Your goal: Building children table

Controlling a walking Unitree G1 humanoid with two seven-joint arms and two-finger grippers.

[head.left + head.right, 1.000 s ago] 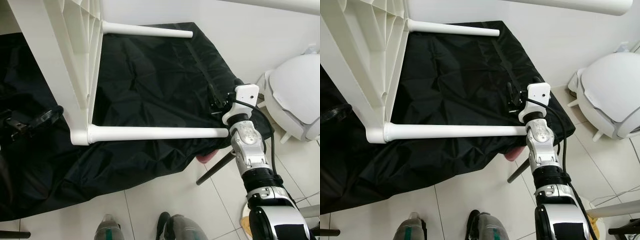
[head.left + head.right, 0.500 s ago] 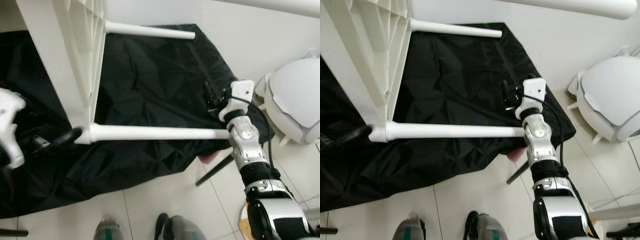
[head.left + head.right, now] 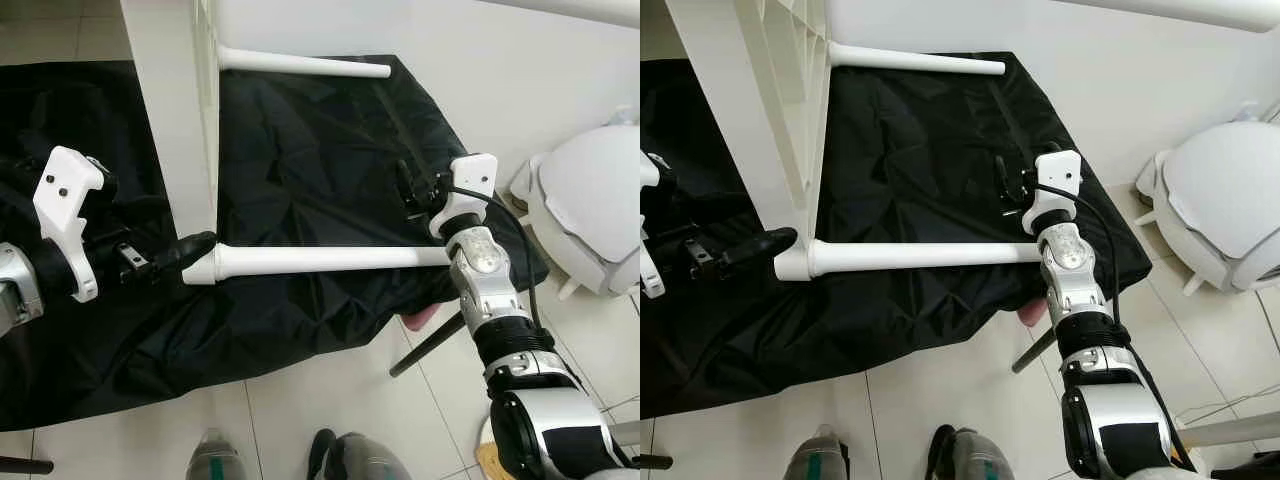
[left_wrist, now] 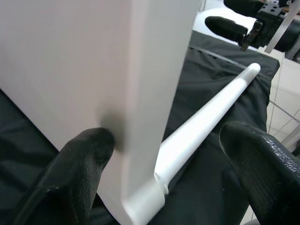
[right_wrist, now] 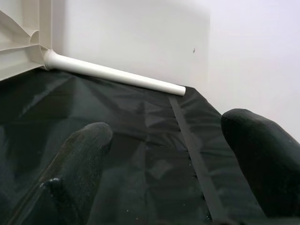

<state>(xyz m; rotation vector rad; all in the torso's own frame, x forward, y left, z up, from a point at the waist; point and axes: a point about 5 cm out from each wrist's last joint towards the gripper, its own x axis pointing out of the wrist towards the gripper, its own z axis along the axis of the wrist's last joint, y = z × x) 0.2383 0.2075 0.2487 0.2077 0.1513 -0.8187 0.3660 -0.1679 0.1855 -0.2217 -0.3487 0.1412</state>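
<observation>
The white children's table lies on its side on a black cloth [image 3: 300,150]. Its top [image 3: 175,110] stands on edge, with the near leg [image 3: 330,260] and far leg [image 3: 300,63] pointing right. My left gripper [image 3: 195,242] is open at the lower corner where the near leg joins. One finger [image 4: 84,159] rests against the top's face and the other finger [image 4: 258,154] stays off the leg [image 4: 206,122]. My right gripper [image 3: 410,192] hovers open just above the near leg's free end, with nothing between its fingers [image 5: 79,159].
A white rounded plastic seat [image 3: 590,200] stands on the tiled floor at the right. A thin black rod [image 3: 430,345] and something pink [image 3: 420,318] stick out from under the cloth's edge by my right arm. My feet [image 3: 215,460] are at the bottom.
My left arm has come in from the left and its gripper has reached the table's lower corner. The tabletop has swung more upright and shifted right. My right gripper has moved slightly up and left.
</observation>
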